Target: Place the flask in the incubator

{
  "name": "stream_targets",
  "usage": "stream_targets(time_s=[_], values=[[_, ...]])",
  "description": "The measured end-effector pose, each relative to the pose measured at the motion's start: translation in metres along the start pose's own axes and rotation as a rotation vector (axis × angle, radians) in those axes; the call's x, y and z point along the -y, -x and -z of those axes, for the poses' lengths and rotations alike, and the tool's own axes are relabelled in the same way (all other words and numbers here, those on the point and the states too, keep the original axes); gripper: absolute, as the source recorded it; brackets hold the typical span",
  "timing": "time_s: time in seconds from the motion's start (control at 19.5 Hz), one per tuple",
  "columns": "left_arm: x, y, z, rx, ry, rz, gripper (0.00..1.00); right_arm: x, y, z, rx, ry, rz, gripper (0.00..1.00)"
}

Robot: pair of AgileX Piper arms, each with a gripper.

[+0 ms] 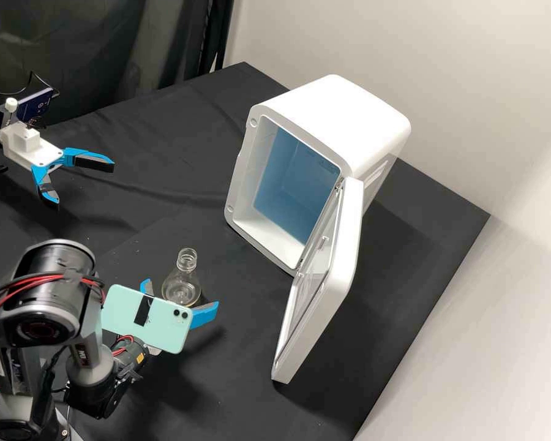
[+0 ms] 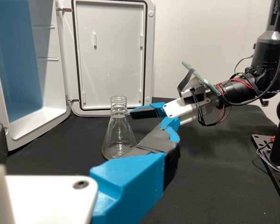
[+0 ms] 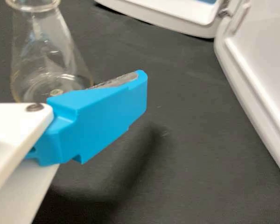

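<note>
High view: the flask (image 1: 182, 280) was seen upright on the black surface (image 1: 165, 147), just in front of the white incubator (image 1: 349, 122), whose door (image 1: 333, 269) was swung open. The right arm's fingers (image 1: 206, 311) were set low on either side of the flask, spread open. The left arm's fingers (image 1: 73, 156) were held well apart from it above the surface, likewise parted and empty.
</note>
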Motion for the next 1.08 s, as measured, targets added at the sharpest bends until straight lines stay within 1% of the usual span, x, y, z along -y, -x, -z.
stream_targets(time_s=[0.1,0.15,0.36,0.56,0.67,0.77,0.82,0.87,1.08], values=[[0.0,0.0,0.0,0.0,0.0,0.0,1.0,-0.0035,0.0025,0.0014,0.003,0.025,-0.018,0.0],[0.0,0.0,0.0,0.0,0.0,0.0,1.0,-0.004,0.0028,0.0021,0.001,0.032,-0.02,0.0],[0.0,0.0,0.0,0.0,0.0,0.0,1.0,-0.0055,0.0035,0.0032,0.001,0.042,-0.027,0.0],[-0.0001,0.0,-0.0001,0.0,0.001,-0.001,1.0,-0.0055,0.0035,0.0032,0.001,0.038,-0.027,0.0],[-0.0014,0.0006,-0.0008,0.002,-0.005,-0.008,1.0,-0.0055,0.0035,0.0032,0.001,0.038,-0.027,0.0],[-0.0018,0.0007,-0.001,0.002,-0.006,-0.01,1.0,-0.0063,0.0035,0.0049,-0.005,0.048,-0.029,0.0],[-0.0018,0.0007,-0.001,0.002,-0.006,-0.01,1.0,-0.0068,0.0037,0.0053,-0.005,0.045,-0.032,0.0],[-0.0018,0.0007,-0.001,0.002,-0.006,-0.01,1.0,-0.007,0.0037,0.0059,-0.007,0.032,-0.032,0.0],[-0.0018,0.0007,-0.001,0.002,-0.006,-0.01,1.0,-0.0068,0.003,0.0075,-0.016,0.034,-0.029,0.0]])
